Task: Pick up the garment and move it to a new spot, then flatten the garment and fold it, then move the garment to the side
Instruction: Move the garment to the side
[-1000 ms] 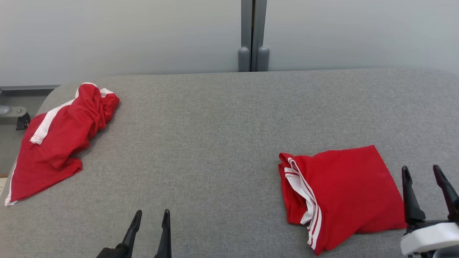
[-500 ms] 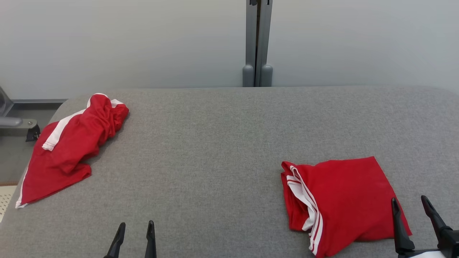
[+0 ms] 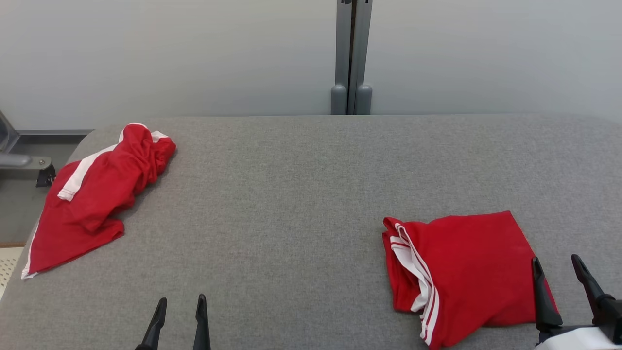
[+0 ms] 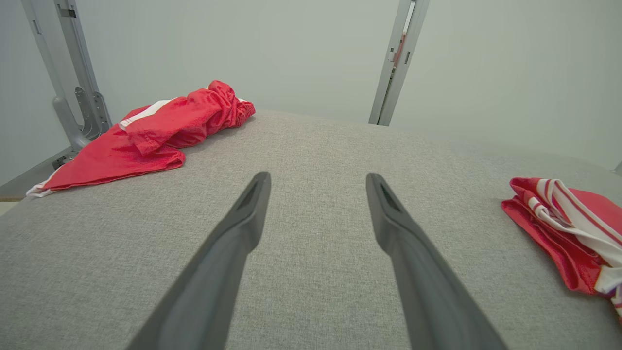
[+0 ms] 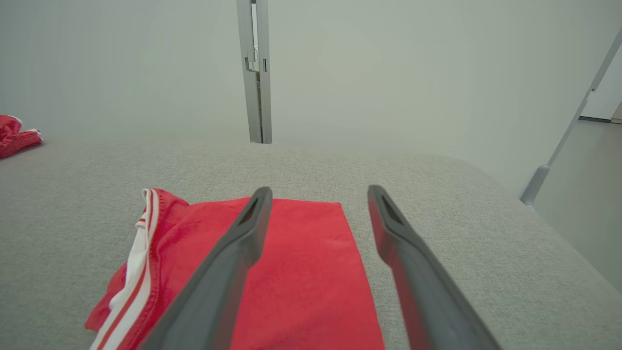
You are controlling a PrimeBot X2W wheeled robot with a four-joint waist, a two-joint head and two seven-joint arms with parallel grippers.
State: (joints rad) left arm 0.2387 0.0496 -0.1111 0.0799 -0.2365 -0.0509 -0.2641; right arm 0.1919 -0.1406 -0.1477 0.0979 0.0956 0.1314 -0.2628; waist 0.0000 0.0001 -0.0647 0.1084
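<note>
**Left claw** (image 3: pixel 181 298): the fingers (image 4: pixel 233 243) stand wide apart with nothing between them. They are dark, long and tapered. The head view's bottom edge cuts them off below the tips. Under and ahead of them is bare table (image 3: pixel 311 184), covered in grey woven cloth with rounded corners. The tips do not touch it.

**Right claw** (image 3: pixel 556 259): it is spread wide and empty. Its left finger crosses the near right corner of the folded garment (image 3: pixel 466 272), and its right finger is over bare table just beside it. Contact with the cloth cannot be confirmed. A pale wrist housing is partly cut off at the corner of the head view.

**Folded garment**: it lies directly ahead of and under the right claw, well to the right of the left claw. It is thin red fabric in a roughly rectangular packet with a smooth top. The layered edge, with white stripes, faces the left claw. In the right wrist view, the fingers hide part of the near edge.

**Crumpled garment** (image 3: pixel 92 194): it lies well apart from the left claw, ahead and to its left, at the table's corner. It is red with a white band, bunched into wrinkles at the far end and flatter and pointed at the near end. The kind of garment cannot be made out.

**Post** (image 3: pixel 351 53): grey metal, beyond the table and ahead between the two claws, against a pale wall.
</note>
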